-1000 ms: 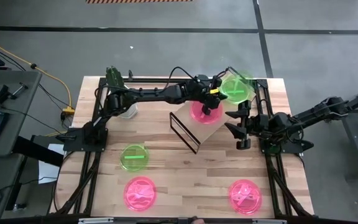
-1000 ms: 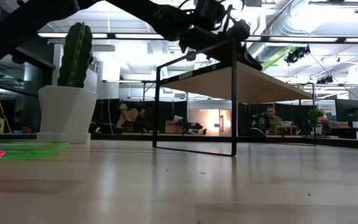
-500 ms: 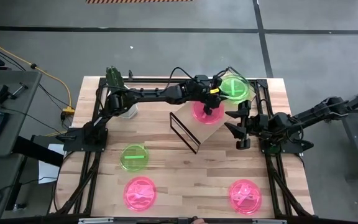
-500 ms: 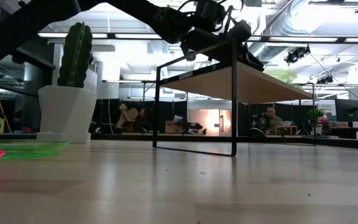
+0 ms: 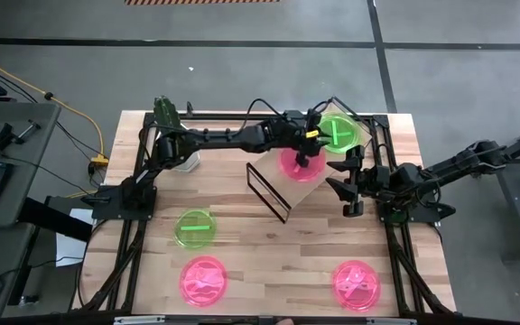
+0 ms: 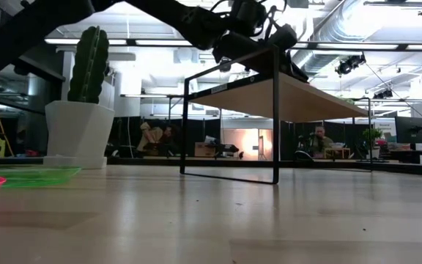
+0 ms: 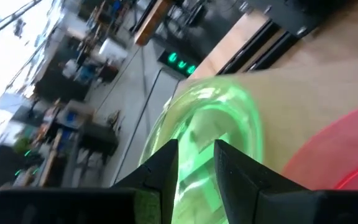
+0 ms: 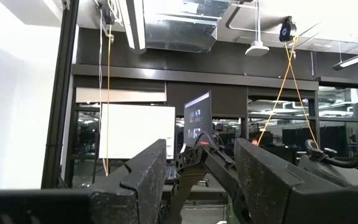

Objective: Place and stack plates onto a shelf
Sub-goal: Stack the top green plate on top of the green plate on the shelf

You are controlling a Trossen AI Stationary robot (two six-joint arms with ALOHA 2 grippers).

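Three plates (image 5: 195,228) on tabletop (image 5: 269,271); left gripper (image 5: 314,132) jaws open, green plate (image 5: 339,131) released on shelf (image 5: 307,181).

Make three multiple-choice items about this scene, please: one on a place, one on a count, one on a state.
1. Where is the pink plate nearest the left claw?
A. on the shelf
B. on the floor
C. beside the cactus

2. How many plates lie directly on the table?
A. one
B. three
C. five

3. What does the left claw hold?
A. nothing
B. a green plate
C. the cactus pot

Key: 1 A, the high view shows it on the board. 2 B, one green and two pink lie near the front edge. 3 A, the left wrist view shows fingers parted and empty.
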